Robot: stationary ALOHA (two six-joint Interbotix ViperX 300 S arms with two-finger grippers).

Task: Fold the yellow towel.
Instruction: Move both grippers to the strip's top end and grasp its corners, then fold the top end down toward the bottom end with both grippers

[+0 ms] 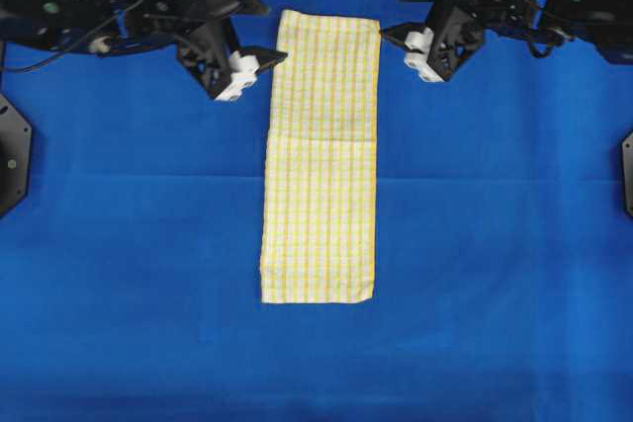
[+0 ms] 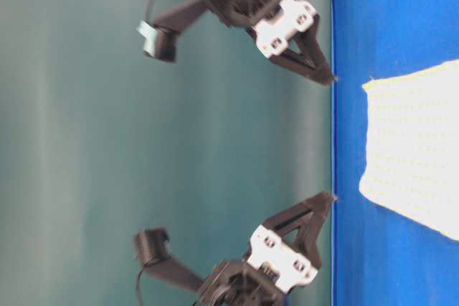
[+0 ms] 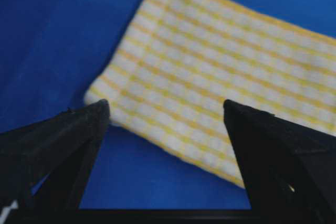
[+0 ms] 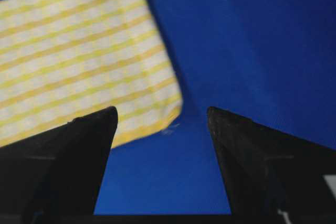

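Note:
The yellow towel [image 1: 321, 155] lies flat as a long narrow strip down the middle of the blue surface, with a faint crease across it just above its middle. My left gripper [image 1: 275, 33] hovers at the towel's far left corner, open and empty. My right gripper [image 1: 390, 13] hovers at the far right corner, also open and empty. In the left wrist view the towel [image 3: 220, 61] corner lies just beyond the left gripper [image 3: 165, 106]. In the right wrist view the towel [image 4: 79, 51] corner shows between the fingertips of the right gripper [image 4: 161, 111], with bare blue below it.
A blue cloth [image 1: 475, 244] covers the whole table. Black arm bases show at the left edge [image 1: 10, 155] and the right edge [image 1: 628, 170]. The table-level view shows the towel's end [image 2: 412, 155] and a teal wall [image 2: 86, 141].

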